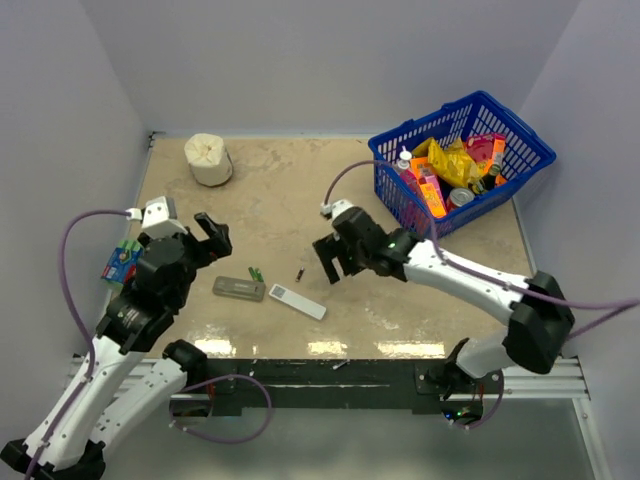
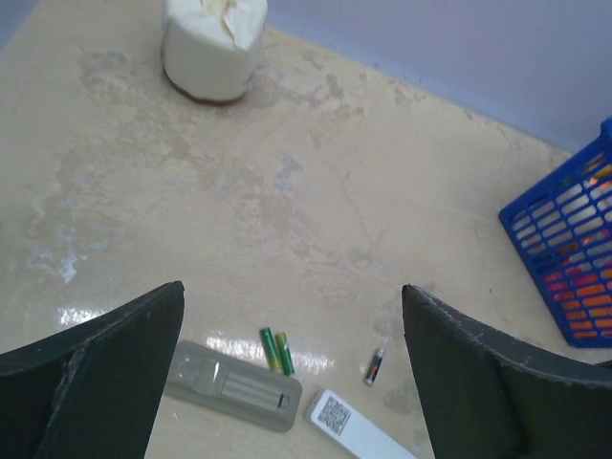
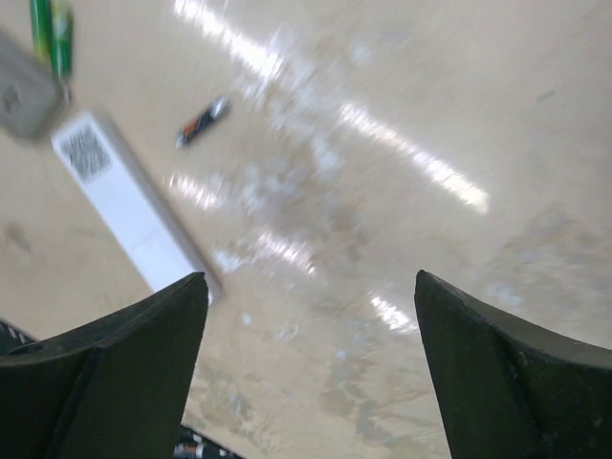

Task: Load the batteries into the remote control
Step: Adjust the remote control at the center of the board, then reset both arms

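The remote control lies near the table's front. It is a greyish body with its battery bay facing up. There is also a white bar with a QR label, just to its right. Two green batteries lie side by side against the body's far edge. A dark battery lies alone further right. My left gripper hovers open and empty left of these. My right gripper is open and empty just right of the dark battery.
A blue basket full of packets stands at the back right. A white roll sits at the back left. A wrapped pack of green cells lies at the table's left edge beside my left arm.
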You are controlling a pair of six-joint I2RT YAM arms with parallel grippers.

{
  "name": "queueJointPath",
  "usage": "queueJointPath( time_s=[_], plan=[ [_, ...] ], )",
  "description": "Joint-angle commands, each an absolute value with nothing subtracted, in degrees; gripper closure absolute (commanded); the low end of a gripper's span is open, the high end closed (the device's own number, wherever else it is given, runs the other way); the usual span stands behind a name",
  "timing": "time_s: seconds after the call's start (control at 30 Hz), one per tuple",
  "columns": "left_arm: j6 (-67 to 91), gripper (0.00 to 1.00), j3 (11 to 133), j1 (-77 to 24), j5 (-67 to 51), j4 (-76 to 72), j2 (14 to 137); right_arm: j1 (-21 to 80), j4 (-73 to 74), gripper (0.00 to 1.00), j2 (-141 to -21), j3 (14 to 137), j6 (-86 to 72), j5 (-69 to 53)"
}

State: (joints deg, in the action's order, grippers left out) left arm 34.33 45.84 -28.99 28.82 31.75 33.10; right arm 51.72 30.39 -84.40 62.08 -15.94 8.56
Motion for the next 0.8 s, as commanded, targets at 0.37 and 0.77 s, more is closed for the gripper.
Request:
queueJointPath(
  time_s=[0.37, 0.77],
  plan=[
    [8.63, 0.0, 62.67, -28.83, 41.84, 12.32, 28.57, 48.25, 23.92, 0.02, -57.41, 73.13, -16.0, 54.3],
    [0.35, 0.0, 58.54, -28.83, 48.69, -4.92, 23.82, 48.25, 9.33, 0.02, -40.25, 66.09, -4.14, 62.22]
  ],
)
